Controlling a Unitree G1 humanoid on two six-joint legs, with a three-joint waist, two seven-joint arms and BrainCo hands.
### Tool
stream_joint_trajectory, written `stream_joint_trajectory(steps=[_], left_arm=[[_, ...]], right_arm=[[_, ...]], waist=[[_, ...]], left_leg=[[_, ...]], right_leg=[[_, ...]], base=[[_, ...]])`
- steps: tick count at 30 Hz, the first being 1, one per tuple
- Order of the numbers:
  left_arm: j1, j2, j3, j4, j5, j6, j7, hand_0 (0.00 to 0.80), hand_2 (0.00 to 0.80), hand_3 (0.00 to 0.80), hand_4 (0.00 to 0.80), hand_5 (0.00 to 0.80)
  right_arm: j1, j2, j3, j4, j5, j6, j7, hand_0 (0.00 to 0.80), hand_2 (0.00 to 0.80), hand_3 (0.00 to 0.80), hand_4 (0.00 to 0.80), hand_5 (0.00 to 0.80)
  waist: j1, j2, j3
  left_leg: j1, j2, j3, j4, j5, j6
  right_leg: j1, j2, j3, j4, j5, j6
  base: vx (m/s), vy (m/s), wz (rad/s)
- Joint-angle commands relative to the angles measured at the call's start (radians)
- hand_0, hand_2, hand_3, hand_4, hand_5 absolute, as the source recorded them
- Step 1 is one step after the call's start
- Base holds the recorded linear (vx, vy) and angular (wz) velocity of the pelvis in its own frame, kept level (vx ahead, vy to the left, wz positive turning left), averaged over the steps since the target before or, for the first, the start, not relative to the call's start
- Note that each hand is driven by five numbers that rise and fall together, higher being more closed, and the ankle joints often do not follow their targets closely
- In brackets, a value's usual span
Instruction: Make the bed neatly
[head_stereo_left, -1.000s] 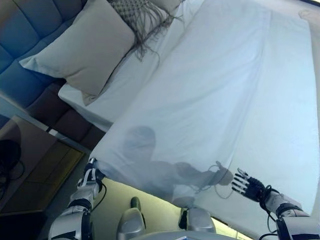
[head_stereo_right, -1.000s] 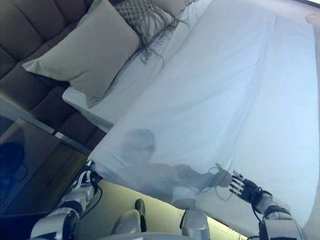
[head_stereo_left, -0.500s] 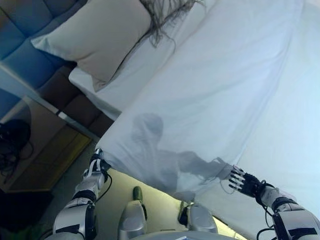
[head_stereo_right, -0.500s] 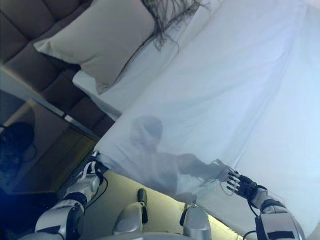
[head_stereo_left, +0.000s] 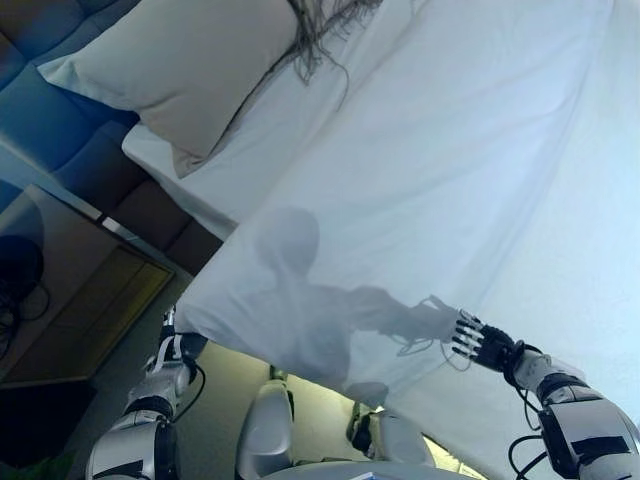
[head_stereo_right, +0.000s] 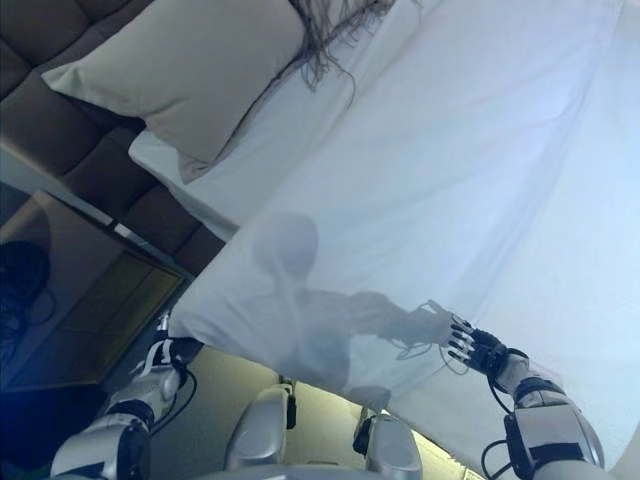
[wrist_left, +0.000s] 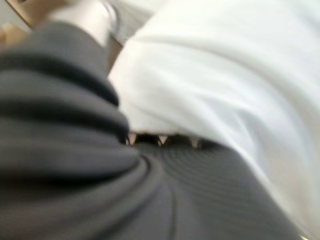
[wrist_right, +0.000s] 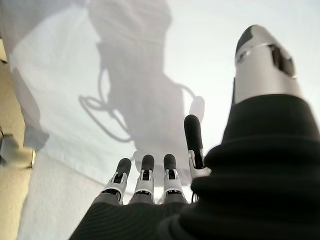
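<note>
A white sheet (head_stereo_left: 430, 180) lies spread over the bed and its near edge hangs past the mattress. My left hand (head_stereo_left: 166, 349) is low at the left, at the sheet's near corner (head_stereo_left: 185, 312). In the left wrist view the sheet (wrist_left: 225, 75) drapes over its curled fingers. My right hand (head_stereo_left: 484, 343) rests at the sheet's near edge on the right, fingers (wrist_right: 145, 172) straight and pointing down at the cloth. The bare mattress cover (head_stereo_left: 250, 140) shows beside the pillow.
A beige pillow (head_stereo_left: 170, 65) lies at the head of the bed, with a fringed cushion (head_stereo_left: 325, 25) behind it. A tufted headboard (head_stereo_left: 50, 130) runs along the left. A brown bedside table (head_stereo_left: 75, 290) with a dark cabled object (head_stereo_left: 15, 275) stands at the lower left.
The camera has shifted. My left hand has dropped a little lower and further left with the sheet corner. My right hand has slid slightly forward along the sheet's edge.
</note>
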Motion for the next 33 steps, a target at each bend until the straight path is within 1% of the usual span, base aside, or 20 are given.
stream_joint_trajectory(steps=[1, 5, 7, 10, 12, 14, 15, 18, 21, 23, 25, 26, 28, 31, 33], left_arm=[[0.163, 0.132, 0.112, 0.053, 0.059, -0.037, -0.018, 0.0, 0.0, 0.0, 0.0, 0.0], [0.234, 0.133, 0.125, 0.092, 0.228, 0.02, -0.051, 0.0, 0.0, 0.0, 0.0, 0.0], [0.271, 0.131, 0.133, 0.115, 0.283, 0.049, -0.073, 0.0, 0.0, 0.0, 0.0, 0.0], [0.319, 0.125, 0.143, 0.134, 0.34, 0.082, -0.101, 0.0, 0.0, 0.0, 0.0, 0.0], [0.341, 0.125, 0.141, 0.141, 0.394, 0.118, -0.152, 0.0, 0.0, 0.0, 0.0, 0.0], [0.351, 0.121, 0.13, 0.135, 0.428, 0.153, -0.217, 0.0, 0.0, 0.0, 0.0, 0.0], [0.36, 0.108, 0.112, 0.124, 0.45, 0.171, -0.246, 0.0, 0.0, 0.0, 0.0, 0.0], [0.376, 0.079, 0.064, 0.108, 0.493, 0.177, -0.265, 0.0, 0.0, 0.0, 0.0, 0.0], [0.383, 0.086, 0.038, 0.093, 0.498, 0.184, -0.316, 0.0, 0.0, 0.0, 0.0, 0.0], [0.376, 0.093, 0.009, 0.057, 0.499, 0.192, -0.413, 0.0, 0.0, 0.0, 0.0, 0.0], [0.368, 0.085, -0.042, -0.03, 0.472, 0.193, -0.498, 0.0, 0.0, 0.0, 0.0, 0.0], [0.364, 0.077, -0.074, -0.086, 0.44, 0.188, -0.517, 0.0, 0.0, 0.0, 0.0, 0.0], [0.358, 0.055, -0.143, -0.219, 0.384, 0.158, -0.583, 0.0, 0.0, 0.0, 0.0, 0.0], [0.338, 0.033, -0.197, -0.32, 0.376, 0.084, -0.674, 0.0, 0.0, 0.0, 0.0, 0.0], [0.312, 0.029, -0.22, -0.369, 0.386, 0.057, -0.702, 0.0, 0.0, 0.0, 0.0, 0.0]], right_arm=[[0.026, -0.005, -0.013, -0.007, 0.03, -0.016, 0.003, 0.0, 0.0, 0.0, 0.0, 0.0], [0.051, -0.007, -0.027, -0.024, 0.029, -0.019, 0.014, 0.0, 0.0, 0.0, 0.0, 0.0], [0.069, -0.012, -0.046, -0.028, 0.025, -0.021, 0.021, 0.0, 0.0, 0.0, 0.0, 0.0], [0.098, -0.016, -0.07, -0.028, 0.022, -0.019, 0.024, 0.0, 0.0, 0.0, 0.0, 0.0], [0.115, -0.016, -0.081, -0.021, 0.02, -0.011, 0.027, 0.0, 0.0, 0.0, 0.0, 0.0], [0.129, -0.014, -0.088, -0.012, 0.019, -0.006, 0.032, 0.0, 0.0, 0.0, 0.0, 0.0], [0.137, -0.011, -0.092, -0.008, 0.019, -0.005, 0.033, 0.0, 0.0, 0.0, 0.0, 0.0], [0.155, 0.003, -0.099, 0.001, 0.014, -0.01, 0.04, 0.0, 0.0, 0.0, 0.0, 0.0], [0.165, 0.001, -0.103, 0.005, 0.006, 0.005, 0.041, 0.0, 0.0, 0.0, 0.0, 0.0], [0.172, 0.0, -0.102, 0.006, 0.004, 0.016, 0.034, 0.0, 0.0, 0.0, 0.0, 0.0], [0.184, 0.004, -0.101, -0.001, 0.004, 0.022, 0.022, 0.0, 0.0, 0.0, 0.0, 0.0], [0.191, 0.007, -0.1, -0.006, -0.001, 0.022, 0.016, 0.0, 0.0, 0.0, 0.0, 0.0], [0.206, 0.016, -0.096, -0.017, -0.009, 0.023, 0.005, 0.0, 0.0, 0.0, 0.0, 0.0], [0.213, 0.025, -0.092, -0.02, -0.018, 0.023, 0.005, 0.0, 0.0, 0.0, 0.0, 0.0], [0.213, 0.025, -0.086, -0.021, -0.018, 0.029, 0.01, 0.0, 0.0, 0.0, 0.0, 0.0]], waist=[[0.077, -0.026, 0.019], [0.096, -0.034, 0.002], [0.099, -0.032, -0.01], [0.103, -0.025, -0.029], [0.108, -0.022, -0.047], [0.11, -0.02, -0.063], [0.11, -0.019, -0.075], [0.11, -0.016, -0.102], [0.102, -0.011, -0.129], [0.096, -0.008, -0.145], [0.09, -0.006, -0.153], [0.087, -0.005, -0.154], [0.08, -0.002, -0.154], [0.073, -0.003, -0.149], [0.065, -0.006, -0.149]], left_leg=[[0.011, -0.049, 0.011, 0.044, -0.085, -0.002], [0.043, -0.042, 0.045, 0.019, -0.083, 0.001], [0.054, -0.038, 0.058, 0.011, -0.084, 0.002], [0.068, -0.038, 0.063, 0.002, -0.084, 0.003], [0.086, -0.041, 0.063, -0.016, -0.082, 0.006], [0.107, -0.042, 0.062, -0.039, -0.079, 0.008], [0.121, -0.042, 0.062, -0.055, -0.077, 0.009], [0.146, -0.041, 0.056, -0.09, -0.068, 0.01], [0.173, -0.039, 0.055, -0.124, -0.06, 0.008], [0.193, -0.038, 0.054, -0.143, -0.056, 0.008], [0.207, -0.038, 0.056, -0.147, -0.059, 0.009], [0.21, -0.037, 0.059, -0.145, -0.061, 0.01], [0.212, -0.034, 0.064, -0.138, -0.065, 0.013], [0.22, -0.029, 0.068, -0.133, -0.07, 0.013], [0.231, -0.026, 0.072, -0.136, -0.073, 0.013]], right_leg=[[-0.019, -0.044, -0.035, 0.025, 0.022, 0.027], [0.025, -0.058, -0.072, -0.019, 0.045, 0.046], [0.04, -0.063, -0.074, -0.037, 0.052, 0.051], [0.062, -0.069, -0.07, -0.052, 0.055, 0.057], [0.082, -0.071, -0.071, -0.064, 0.058, 0.062], [0.096, -0.071, -0.072, -0.076, 0.062, 0.065], [0.104, -0.07, -0.073, -0.086, 0.065, 0.067], [0.113, -0.067, -0.067, -0.101, 0.072, 0.069], [0.127, -0.06, -0.059, -0.117, 0.075, 0.068], [0.137, -0.056, -0.055, -0.124, 0.076, 0.067], [0.145, -0.055, -0.051, -0.127, 0.077, 0.066], [0.145, -0.055, -0.049, -0.126, 0.077, 0.065], [0.141, -0.055, -0.042, -0.122, 0.079, 0.061], [0.145, -0.054, -0.033, -0.121, 0.08, 0.058], [0.148, -0.052, -0.026, -0.121, 0.08, 0.057]], base=[[0.0, 0.0, 0.0], [0.015, 0.006, -0.03], [0.053, 0.012, -0.02], [0.07, 0.013, 0.1], [0.1, 0.003, 0.18], [0.106, -0.023, 0.16], [0.097, -0.024, 0.1], [0.092, -0.021, 0.02], [0.108, -0.009, 0.0], [0.122, -0.007, -0.01], [0.101, -0.003, -0.02], [0.069, 0.008, 0.0], [0.052, 0.013, 0.01], [0.057, 0.0, -0.01], [0.078, 0.007, -0.07]])
